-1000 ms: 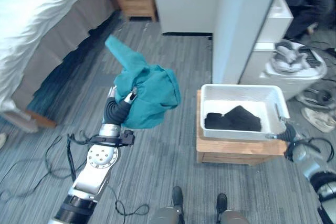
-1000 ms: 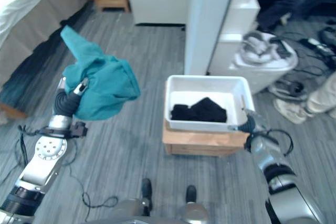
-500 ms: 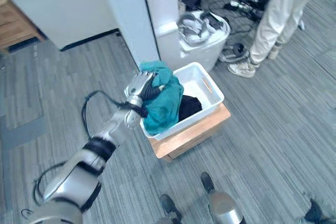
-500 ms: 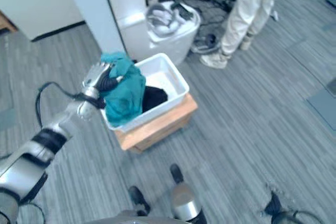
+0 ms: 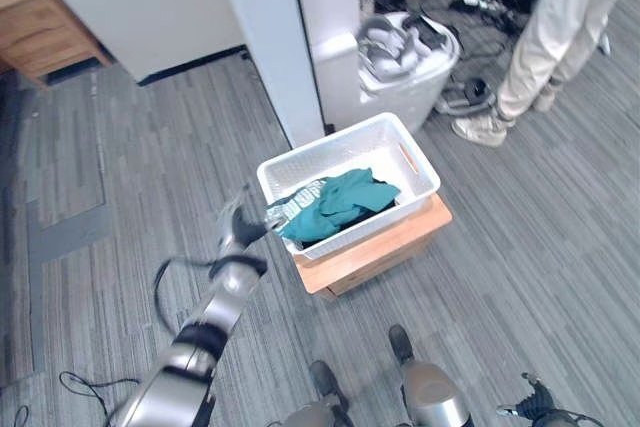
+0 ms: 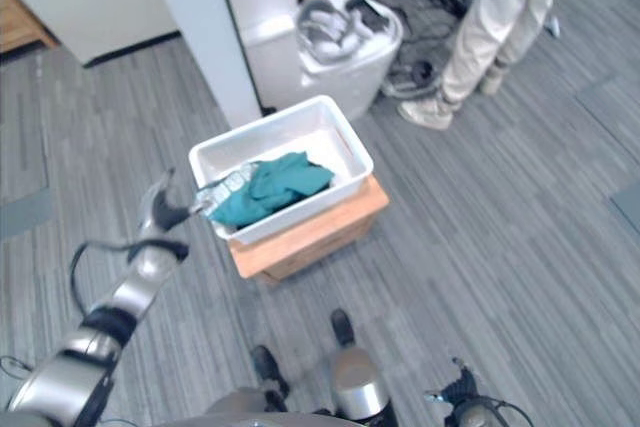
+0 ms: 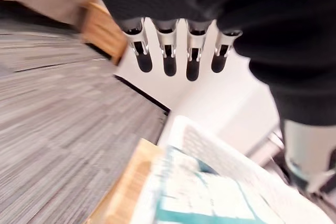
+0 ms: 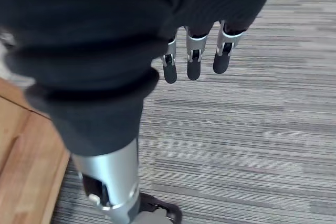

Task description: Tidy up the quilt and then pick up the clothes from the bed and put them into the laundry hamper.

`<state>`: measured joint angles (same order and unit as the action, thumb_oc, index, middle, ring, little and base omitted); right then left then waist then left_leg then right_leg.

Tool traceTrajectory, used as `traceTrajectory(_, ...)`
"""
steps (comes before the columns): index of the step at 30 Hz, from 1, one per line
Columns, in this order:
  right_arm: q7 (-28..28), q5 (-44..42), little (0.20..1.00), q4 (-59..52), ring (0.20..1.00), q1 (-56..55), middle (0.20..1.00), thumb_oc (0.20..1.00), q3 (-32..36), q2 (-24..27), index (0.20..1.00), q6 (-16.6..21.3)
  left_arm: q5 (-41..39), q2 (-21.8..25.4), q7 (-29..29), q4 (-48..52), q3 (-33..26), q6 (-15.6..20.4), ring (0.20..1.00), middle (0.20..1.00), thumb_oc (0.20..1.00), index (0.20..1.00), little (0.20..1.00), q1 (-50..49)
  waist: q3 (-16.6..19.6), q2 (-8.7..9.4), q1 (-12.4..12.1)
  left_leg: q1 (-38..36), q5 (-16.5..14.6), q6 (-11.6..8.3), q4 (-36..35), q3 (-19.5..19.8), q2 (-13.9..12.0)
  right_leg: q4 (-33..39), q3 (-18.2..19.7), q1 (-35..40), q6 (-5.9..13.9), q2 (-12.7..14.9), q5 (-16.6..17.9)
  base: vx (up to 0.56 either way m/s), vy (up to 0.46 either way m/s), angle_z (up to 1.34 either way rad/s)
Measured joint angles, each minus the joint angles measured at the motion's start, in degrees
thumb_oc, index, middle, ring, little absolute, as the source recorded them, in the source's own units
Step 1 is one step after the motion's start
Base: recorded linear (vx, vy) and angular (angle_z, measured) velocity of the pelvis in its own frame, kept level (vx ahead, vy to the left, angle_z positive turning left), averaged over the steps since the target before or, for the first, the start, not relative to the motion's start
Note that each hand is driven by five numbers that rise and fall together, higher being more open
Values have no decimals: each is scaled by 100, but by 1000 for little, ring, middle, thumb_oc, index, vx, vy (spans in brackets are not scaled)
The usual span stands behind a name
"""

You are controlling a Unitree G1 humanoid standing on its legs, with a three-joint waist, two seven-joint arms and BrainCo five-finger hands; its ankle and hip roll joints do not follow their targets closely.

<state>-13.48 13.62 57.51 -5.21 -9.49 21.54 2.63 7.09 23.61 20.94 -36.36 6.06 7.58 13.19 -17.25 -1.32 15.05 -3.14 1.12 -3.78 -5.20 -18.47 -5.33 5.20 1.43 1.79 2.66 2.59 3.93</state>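
Clothes lie in the white laundry hamper, on a wooden stand. In the left eye view, the teal shirt is a crumpled heap with a pale patch at its near end, and it lies at about 2 o'clock from my left hand. My hand is just beside the hamper's near corner, and my fingers are spread apart and hold nothing. A person in light trousers stands at 2 o'clock from the hamper, well apart from it.

In the right eye view, the teal shirt fills the near half of the hamper. My right hand shows low down at 5 o'clock.

In the left wrist view, my fingers hang straight and apart over the hamper's edge, with teal cloth inside. I cannot read any print on it.

In the right wrist view, my right hand's fingers hang straight and loose over the grey floor, holding nothing.
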Motion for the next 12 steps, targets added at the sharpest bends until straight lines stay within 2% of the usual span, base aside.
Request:
traceTrajectory(1, 9, -14, 1000, -26, 1000, 1, 1000, 1000, -8, -29, 1000, 10, -189, 59, -17, -16, -101, -13, 1000, 1000, 1000, 1000, 1000, -245, 72, -2, -146, 1, 8, 15, -1, 54, 2, -3, -101, 52, -14, 5, -16, 43, 8, 37)
traceTrajectory(2, 116, 10, 1000, -63, 1000, 14, 1000, 1000, -58, -44, 1000, -22, -439, 184, -156, -68, -444, 55, 1000, 1000, 1000, 1000, 1000, -868, 275, 70, -329, -9, 9, 16, 0, 168, 0, -2, -161, 110, -27, 0, -43, 11, 12, 41)
traceTrajectory(4, 208, 26, 1000, 16, 1000, -34, 1000, 1000, -242, -19, 1000, -33, -660, 190, -246, -668, -671, 15, 1000, 1000, 1000, 1000, 1000, -1248, 525, 127, -498, -67, 1, 35, 0, 245, 23, -1, -265, 205, -11, 18, -84, -32, 25, 41)
traceTrajectory(5, 245, 241, 1000, 0, 1000, 68, 1000, 1000, -379, -51, 1000, -49, -869, 232, -290, -886, -712, 16, 1000, 1000, 1000, 1000, 1000, -1532, 617, 204, -744, -67, -4, 58, 0, 348, 63, -2, -333, 283, -4, 54, -106, -57, 39, 52)
traceTrajectory(6, 306, 452, 1000, 16, 1000, 204, 1000, 1000, -653, -96, 1000, -52, -1016, 109, -410, -1447, -737, 10, 1000, 1000, 1000, 1000, 1000, -1599, 685, 299, -790, -88, 76, 159, 3, 448, 122, -29, -452, 357, -4, 106, -103, -49, 45, 55)
traceTrajectory(7, 370, 469, 1000, 57, 1000, 401, 1000, 1000, -727, -256, 1000, -42, -1064, 46, -519, -1846, -568, -37, 1000, 1000, 1000, 1000, 1000, -1744, 750, 349, -900, -34, 78, 172, 1, 554, 172, -27, -497, 387, 15, 162, -118, -19, 43, 41)
traceTrajectory(8, 391, 526, 1000, 166, 1000, 489, 1000, 1000, -771, -314, 1000, -48, -985, -12, -602, -2207, -461, -12, 1000, 1000, 1000, 1000, 1000, -1721, 862, 413, -859, -29, 13, 154, 1, 547, 194, -1, -466, 340, 49, 145, -145, -13, 31, 16)
traceTrajectory(11, 420, 651, 1000, 453, 1000, 763, 1000, 1000, -800, -648, 1000, -41, -650, -354, -811, -3108, -310, -161, 1000, 1000, 1000, 1000, 1000, -1845, 1019, 518, -928, -11, 64, 219, 4, 658, 277, 0, -558, 369, 56, 225, -146, -13, 31, 14)
traceTrajectory(12, 426, 667, 1000, 505, 1000, 855, 1000, 1000, -846, -702, 1000, -61, -581, -465, -865, -3277, -287, -216, 1000, 1000, 1000, 1000, 1000, -1985, 1052, 478, -997, 9, 58, 217, 2, 670, 293, -1, -573, 371, 56, 248, -146, -16, 37, 23)
